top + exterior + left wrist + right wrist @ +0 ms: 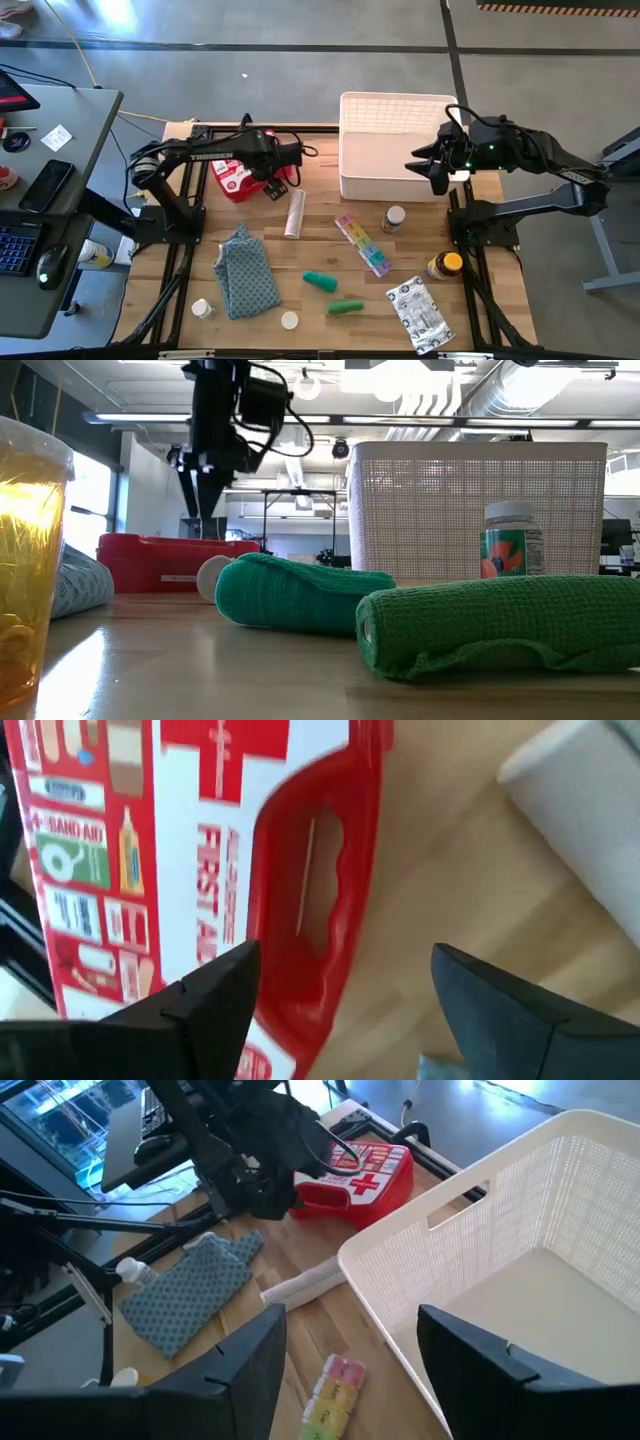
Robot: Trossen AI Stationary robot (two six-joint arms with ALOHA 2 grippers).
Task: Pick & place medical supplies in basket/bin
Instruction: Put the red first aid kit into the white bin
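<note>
Lying flat on the tabletop (500, 300), the red first-aid case (232, 176) sits left of the white bin (395, 125), not yet lifted. The left pincer (340, 990) hangs directly over its handle, fingers spread wide and holding nothing. This looks like the approach to a grasp: next it needs to move right, toward the white roll. The right pincer (350, 1360) waits part-open and empty over the bin's near corner. Bottles, green tubes, a pill organizer (364, 244) and a packet lie scattered nearby.
</note>
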